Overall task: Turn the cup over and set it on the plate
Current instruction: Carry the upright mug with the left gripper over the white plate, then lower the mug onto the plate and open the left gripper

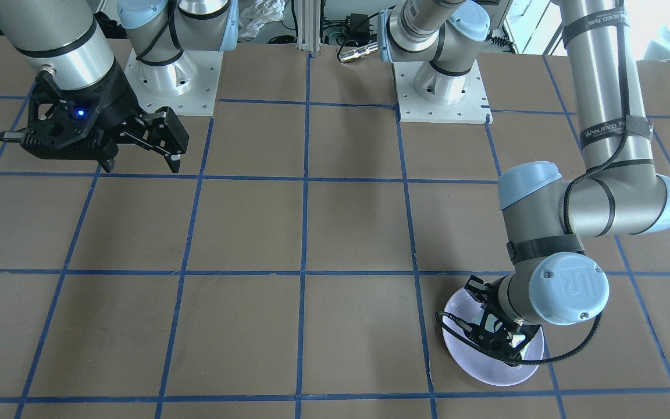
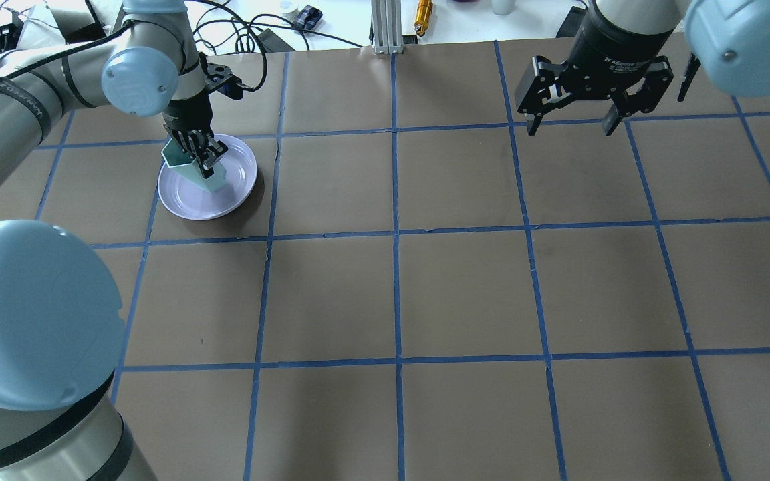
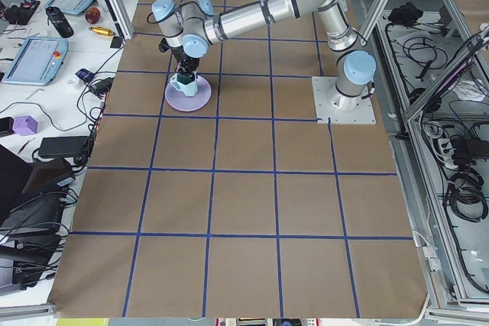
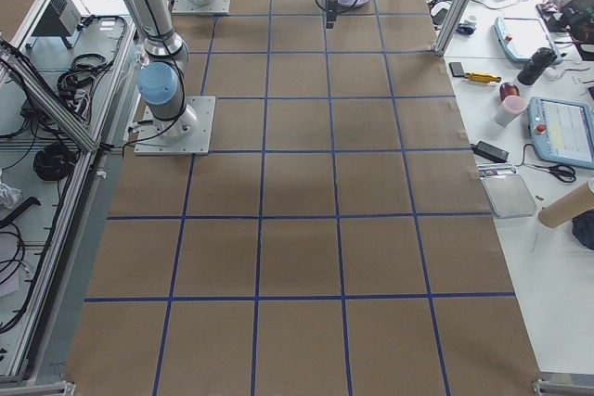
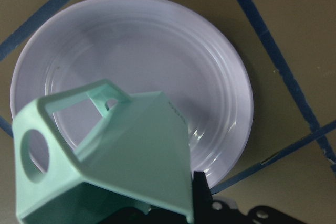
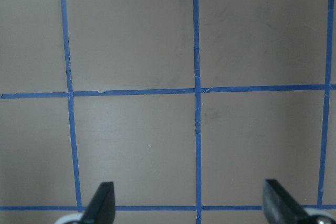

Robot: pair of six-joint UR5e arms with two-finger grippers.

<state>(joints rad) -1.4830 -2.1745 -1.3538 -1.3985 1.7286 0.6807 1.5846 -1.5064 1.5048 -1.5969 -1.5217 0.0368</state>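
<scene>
The pale mint-green cup point(image 2: 206, 175) is in my left gripper point(image 2: 199, 155), which is shut on it near its rim. The cup hangs tilted over the lavender plate point(image 2: 238, 175); whether it touches the plate I cannot tell. In the left wrist view the cup point(image 5: 110, 156) fills the lower left, handle up and small lettering near its base, with the plate point(image 5: 157, 45) right behind it. In the front-facing view the wrist hides the cup above the plate point(image 1: 489, 372). My right gripper point(image 2: 572, 123) is open and empty, high over the far right of the table.
The table is brown with a blue tape grid point(image 2: 395, 230). The plate sits at the far left near the table's back edge. The right wrist view shows only bare grid point(image 6: 197, 90) between the open fingers point(image 6: 102, 203). Cables and small items lie beyond the far edge.
</scene>
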